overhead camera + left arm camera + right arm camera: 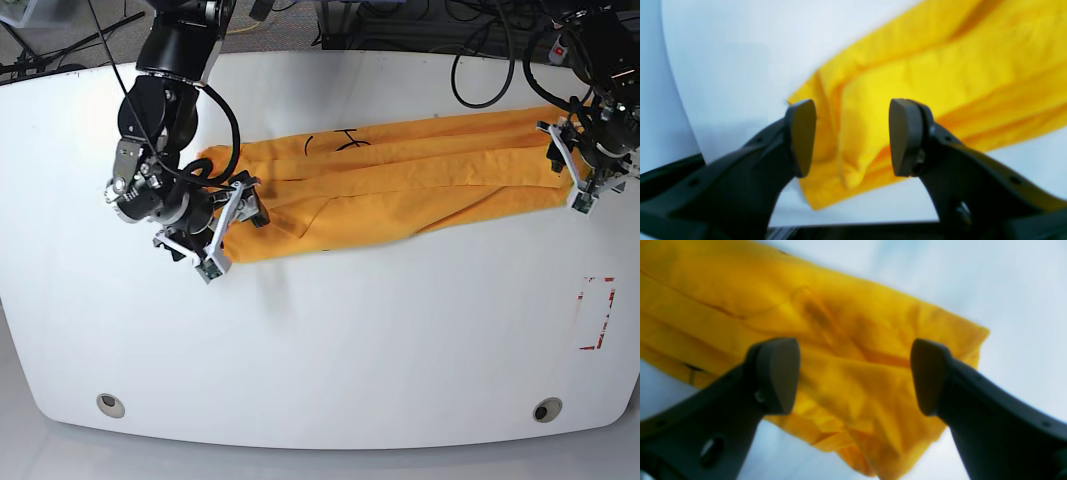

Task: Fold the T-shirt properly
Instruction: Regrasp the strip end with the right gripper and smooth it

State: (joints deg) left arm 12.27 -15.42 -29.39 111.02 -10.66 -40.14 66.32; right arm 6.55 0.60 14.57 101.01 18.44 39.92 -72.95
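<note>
The right gripper (853,376) gapes wide above one end of the T-shirt (400,180), a long band across the table (320,350). The left gripper (851,136), also wide, straddles the other end. Both should probably pinch every layer together.

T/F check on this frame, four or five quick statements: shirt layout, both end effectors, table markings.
1. The orange-yellow cloth T-shirt lies as a long band across the white table. True.
2. The left end effector is clamped on cloth. False: its pads stand apart, open, the shirt end beyond them.
3. The right end effector is open. True.
4. A red rectangle marking lies under the shirt. False: it sits apart, on bare table.
5. Black line markings show on the shirt. True.
</note>
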